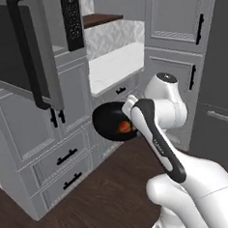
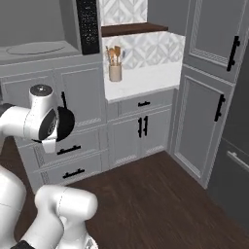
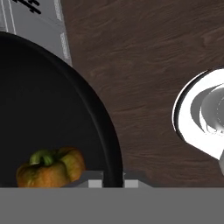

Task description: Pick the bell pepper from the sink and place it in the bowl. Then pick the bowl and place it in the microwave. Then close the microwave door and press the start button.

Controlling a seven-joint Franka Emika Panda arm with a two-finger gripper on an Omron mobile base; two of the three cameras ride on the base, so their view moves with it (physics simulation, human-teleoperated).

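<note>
The glossy black bowl (image 1: 108, 120) hangs in the air in front of the lower cabinets, below the microwave. Inside it lies the red-orange bell pepper (image 1: 123, 127), also seen with its green stem in the hand view as the bell pepper (image 3: 52, 168). My gripper (image 3: 113, 180) is shut on the rim of the bowl (image 3: 43, 109), one fingertip inside and one outside. The microwave (image 2: 34, 48) stands open up and to the left, its turntable showing. The microwave door (image 1: 23, 50) swings out toward me, with its black bar handle. The sink is out of view.
The black control panel (image 2: 87, 24) sits right of the cavity. Drawers with black handles (image 1: 66, 157) lie under the microwave. A utensil holder (image 2: 115, 69) stands on the white counter (image 2: 146, 80). Tall cabinets (image 2: 214, 73) line the right. Dark wood floor (image 2: 155, 199) is below.
</note>
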